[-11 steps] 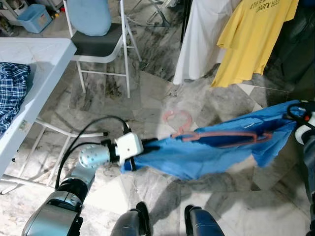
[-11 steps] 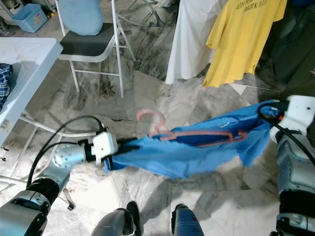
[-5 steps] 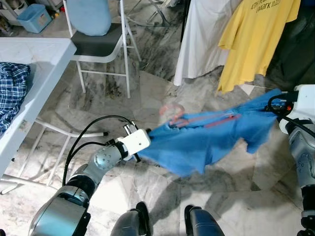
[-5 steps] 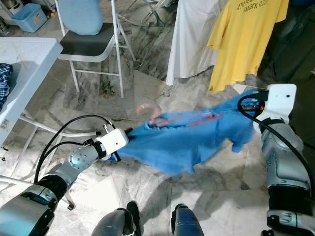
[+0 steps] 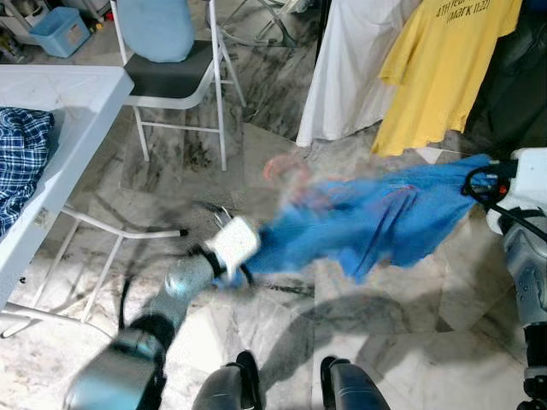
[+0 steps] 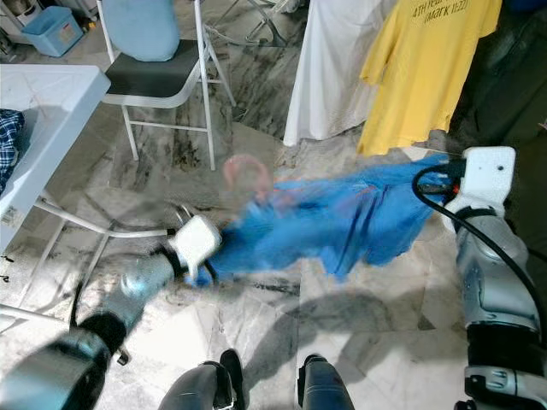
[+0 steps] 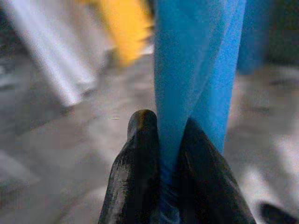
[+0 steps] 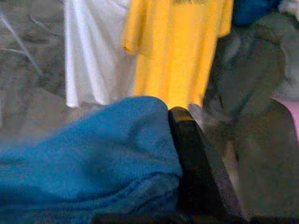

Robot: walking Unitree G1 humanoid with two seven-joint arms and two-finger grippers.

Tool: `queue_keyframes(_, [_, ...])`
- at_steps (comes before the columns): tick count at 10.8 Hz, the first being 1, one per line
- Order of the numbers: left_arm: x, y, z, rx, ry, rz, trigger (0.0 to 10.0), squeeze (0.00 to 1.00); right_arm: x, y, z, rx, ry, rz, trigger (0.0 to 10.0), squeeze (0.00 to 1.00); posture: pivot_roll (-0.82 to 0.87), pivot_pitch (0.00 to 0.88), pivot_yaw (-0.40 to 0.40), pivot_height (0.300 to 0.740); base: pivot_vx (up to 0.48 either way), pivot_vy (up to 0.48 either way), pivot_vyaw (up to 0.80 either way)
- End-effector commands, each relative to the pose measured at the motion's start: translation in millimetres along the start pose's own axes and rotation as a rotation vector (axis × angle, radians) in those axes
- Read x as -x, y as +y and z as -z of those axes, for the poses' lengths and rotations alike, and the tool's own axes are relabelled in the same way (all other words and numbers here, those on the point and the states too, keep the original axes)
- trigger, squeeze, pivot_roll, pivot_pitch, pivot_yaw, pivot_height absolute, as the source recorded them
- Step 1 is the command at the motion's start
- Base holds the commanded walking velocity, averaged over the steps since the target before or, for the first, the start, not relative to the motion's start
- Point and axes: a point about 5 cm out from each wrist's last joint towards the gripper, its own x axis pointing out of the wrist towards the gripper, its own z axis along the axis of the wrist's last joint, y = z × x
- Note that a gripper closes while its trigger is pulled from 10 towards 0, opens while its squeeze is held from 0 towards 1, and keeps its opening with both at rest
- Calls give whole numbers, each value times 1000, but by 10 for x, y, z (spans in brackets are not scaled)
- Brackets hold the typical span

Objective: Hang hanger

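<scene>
Swinging toward the hanging clothes, the blue shirt (image 5: 367, 218) is now sitting about as high as it was a moment ago, and the left arm is blurry because it is moving fast.

Both end effectors are holding the blue shirt. The left end effector (image 7: 161, 154) is pinching one end tight between its two black fingers. The right end effector (image 8: 180, 154) is gripping the other end, with cloth bunched against one black finger. The pink hanger (image 5: 286, 175) is sitting inside the blue shirt, and its hook is poking up near the left end.

I think the robot is carrying the blue shirt to the yellow shirt (image 5: 440, 60) and white cloth (image 5: 355, 60). Next, the hook needs lifting higher, up to a rail above them.

Far behind the blue shirt, a blue tub (image 5: 60, 32) is sitting; I cannot tell what is inside.
</scene>
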Motion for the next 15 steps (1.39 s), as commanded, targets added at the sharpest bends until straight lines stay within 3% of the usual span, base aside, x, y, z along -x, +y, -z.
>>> queue_keyframes(1, [65, -85, 58, 4, 2, 96, 0, 0, 23, -74, 57, 9, 15, 37, 0, 0, -233, 241, 119, 740, 0, 0, 0])
queue_keyframes(2, [165, -221, 123, -41, 27, 299, 0, 0, 17, -79, 78, 14, 18, 44, 0, 0, -229, 244, 119, 740, 0, 0, 0])
queue_keyframes(3, [232, -237, 150, -73, 41, 365, 0, 0, 10, -68, 87, 13, 17, 46, 0, 0, -225, 246, 120, 740, 0, 0, 0])
queue_keyframes(4, [261, -203, 152, -66, 38, 359, 0, 0, 5, -48, 97, 13, 17, 44, 0, 0, -221, 246, 121, 740, 0, 0, 0])
queue_keyframes(7, [302, 82, 113, -63, 33, 116, 0, 0, 9, -20, 133, 9, 19, 35, 0, 0, -218, 247, 124, 740, 0, 0, 0])
queue_keyframes(8, [299, 138, 87, -22, -2, 44, 0, 0, 21, -34, 144, 11, 22, 34, 0, 0, -218, 247, 124, 740, 0, 0, 0])
queue_keyframes(11, [293, 126, 144, -40, 58, 18, 0, 0, 43, -46, 164, 13, 25, 32, 0, 0, -228, 243, 124, 740, 0, 0, 0])
queue_keyframes(15, [293, 126, 144, -40, 58, 18, 0, 0, 43, -46, 164, 13, 25, 32, 0, 0, -228, 243, 124, 740, 0, 0, 0])
